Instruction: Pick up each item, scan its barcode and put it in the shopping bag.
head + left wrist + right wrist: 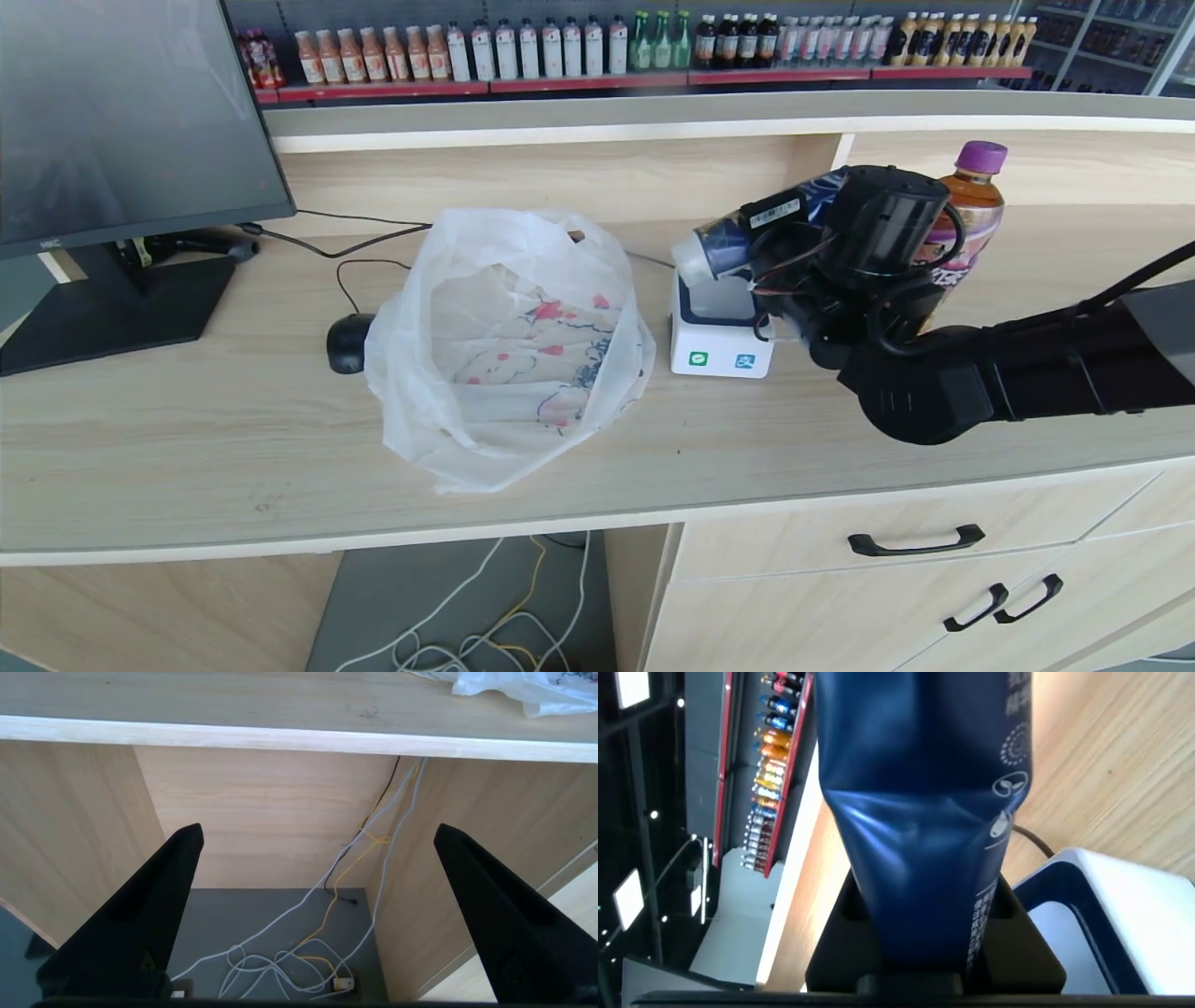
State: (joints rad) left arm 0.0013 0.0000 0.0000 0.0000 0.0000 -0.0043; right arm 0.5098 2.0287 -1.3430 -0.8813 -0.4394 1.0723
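Dark blue and glossy, the pouch (742, 233) looks like a soft film pack. It probably weighs little, gives when squeezed and could slide under a loose hold. The right hand (929, 952) is closed on it, one finger on each flat side. It hangs just above the white scanner (719, 336), its barcode label turned down toward it. My guess is that a firm pinch across the flat body, away from the label, suits it best, since a harder squeeze would crease the film. The shopping bag (504, 345) stands open next to the scanner on the robot's left, thin plastic that may sag or shift when something drops in. A bottle (976, 215) with a purple cap stands behind the right arm.

Pale wood-grain worktop (187, 439) carries all this, along with a monitor (121, 112) and a mouse (347, 343). The left hand (318, 840) hangs out past its front edge, spread wide and holding nothing, above loose cables (308, 961). Behind the worktop, shelves (597, 79) hold rows of drinks.
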